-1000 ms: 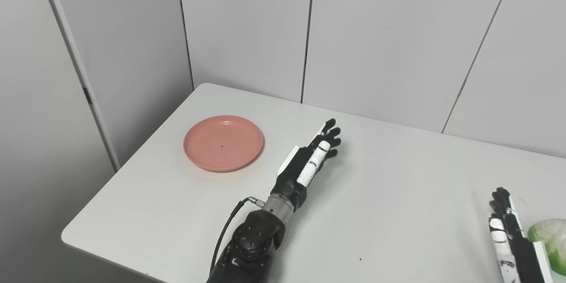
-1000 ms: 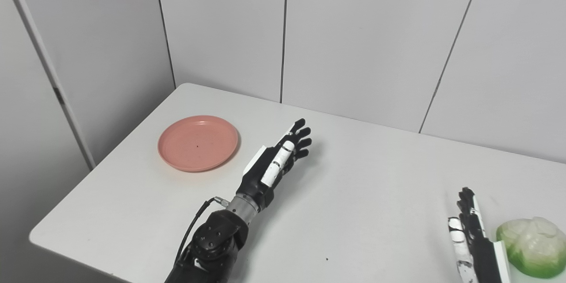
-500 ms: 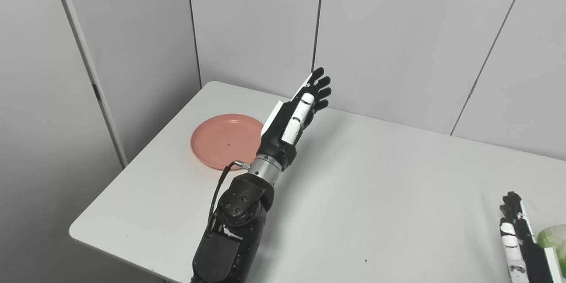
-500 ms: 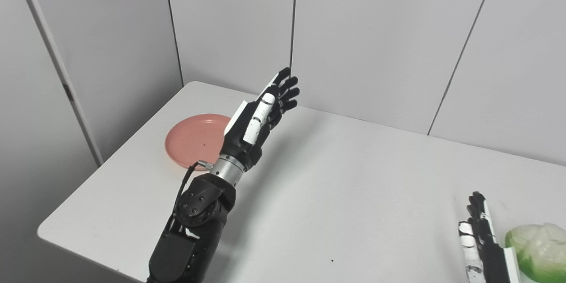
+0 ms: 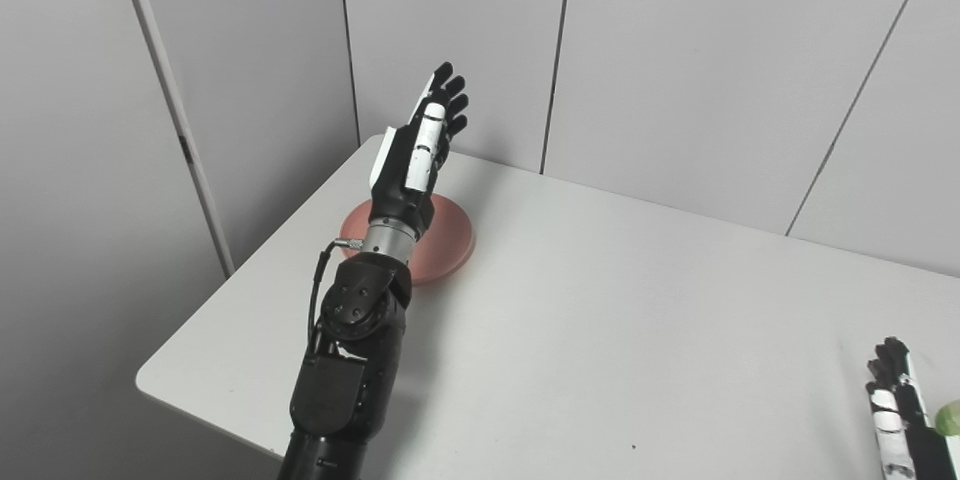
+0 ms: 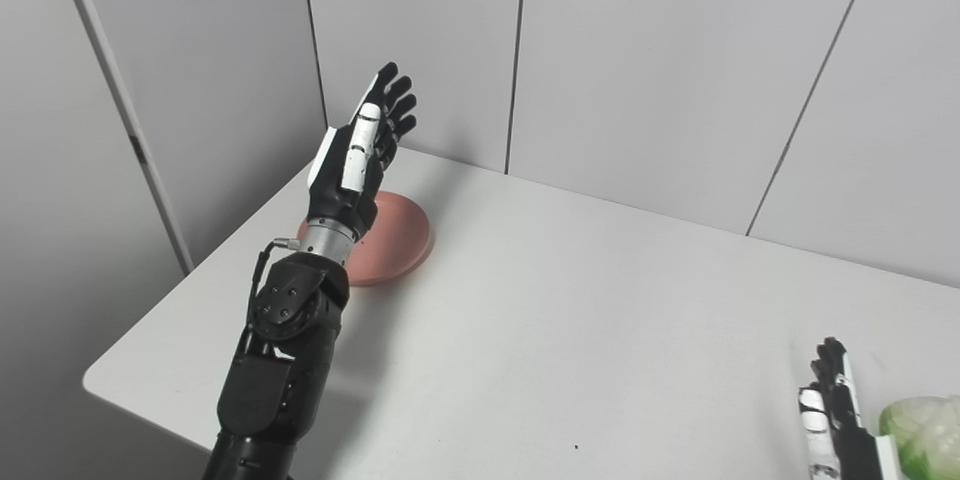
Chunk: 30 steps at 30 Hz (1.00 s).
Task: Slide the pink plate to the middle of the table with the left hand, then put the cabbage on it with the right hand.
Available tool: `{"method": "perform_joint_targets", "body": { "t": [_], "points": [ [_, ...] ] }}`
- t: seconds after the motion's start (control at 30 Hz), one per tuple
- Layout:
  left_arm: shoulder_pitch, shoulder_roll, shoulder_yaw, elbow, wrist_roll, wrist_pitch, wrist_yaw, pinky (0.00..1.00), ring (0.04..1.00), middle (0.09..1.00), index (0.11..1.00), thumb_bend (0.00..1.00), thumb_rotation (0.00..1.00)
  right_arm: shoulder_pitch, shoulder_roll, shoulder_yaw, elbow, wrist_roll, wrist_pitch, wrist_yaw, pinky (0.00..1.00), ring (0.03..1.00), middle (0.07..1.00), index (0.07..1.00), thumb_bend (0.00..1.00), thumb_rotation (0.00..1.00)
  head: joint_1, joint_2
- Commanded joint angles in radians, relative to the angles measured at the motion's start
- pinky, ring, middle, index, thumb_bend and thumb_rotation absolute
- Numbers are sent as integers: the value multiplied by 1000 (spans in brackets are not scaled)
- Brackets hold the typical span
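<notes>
The pink plate (image 5: 448, 241) lies flat near the table's far left corner, and my left forearm covers much of it. My left hand (image 5: 420, 146) is raised in the air above the plate, open, fingers stretched toward the wall, holding nothing. At the bottom right edge my right hand (image 6: 836, 409) rests open, edge-on, just left of the green and white cabbage (image 6: 924, 435). The cabbage sits on the table and the frame edge cuts it off. I cannot tell whether the right hand touches the cabbage.
The white table (image 5: 615, 315) has its left edge and near left corner close to my left arm. Grey wall panels (image 5: 675, 52) stand right behind the table's far edge. A small dark speck (image 6: 576, 448) marks the tabletop near the front.
My left hand has risen higher and swung left, from right of the plate to above it. The camera has shifted, moving the whole scene rightward. The right hand stays beside the cabbage.
</notes>
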Motion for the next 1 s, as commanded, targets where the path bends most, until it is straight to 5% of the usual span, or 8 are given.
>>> {"method": "perform_joint_targets", "body": {
  "t": [0.0, 0.57, 0.97],
  "points": [
    [-51, 31, 11, -7, 5, -43, 15, 962, 960, 975, 959, 461, 1000, 46, 11, 1, 22, 16, 24, 3, 1000, 1000, 998, 1000, 218, 1000, -1, 1],
    [-28, 181, 118, 29, -4, -15, 49, 1000, 999, 1000, 1000, 420, 1000, 50, 11, -3, -2, 13, 43, 8, 1000, 1000, 1000, 1000, 198, 1000, 12, 7],
    [-16, 220, 169, 137, -26, -42, 54, 1000, 1000, 1000, 1000, 408, 1000, 52, 8, -7, -14, 15, 47, 9, 1000, 1000, 1000, 1000, 185, 1000, 20, 14]
  ]
}}
